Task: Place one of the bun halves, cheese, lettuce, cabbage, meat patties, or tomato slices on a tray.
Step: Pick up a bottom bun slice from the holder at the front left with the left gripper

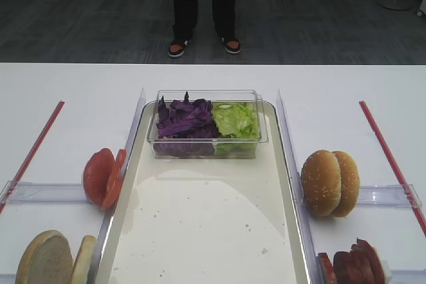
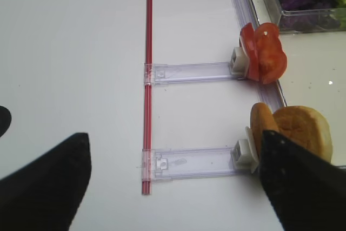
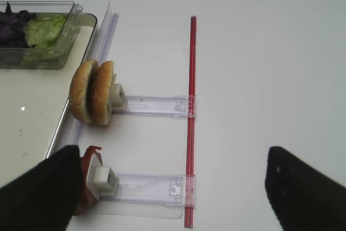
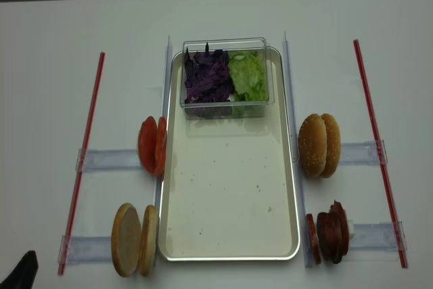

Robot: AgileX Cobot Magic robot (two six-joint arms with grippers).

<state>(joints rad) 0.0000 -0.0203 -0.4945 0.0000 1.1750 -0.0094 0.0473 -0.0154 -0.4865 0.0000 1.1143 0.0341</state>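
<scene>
left gripper (image 2: 173, 187) jaws wide apart, holding nothing, bun halves (image 2: 292, 131) by the finger at 3 o'clock; right gripper (image 3: 173, 187) also spread and bare, meat patties (image 3: 89, 179) by its 9 o'clock finger. tray (image 4: 230, 252) mid table, floor bare at the near end. tomato slices (image 4: 152, 145) at its 9 o'clock rim, sesame buns (image 4: 319, 145) at 3. far end: clear tub (image 4: 226, 106) with cabbage (image 4: 206, 76) and lettuce (image 4: 248, 76)

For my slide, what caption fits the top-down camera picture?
Empty tray with cabbage and lettuce tub, flanked by tomato slices, bun halves, sesame buns, patties.
</scene>
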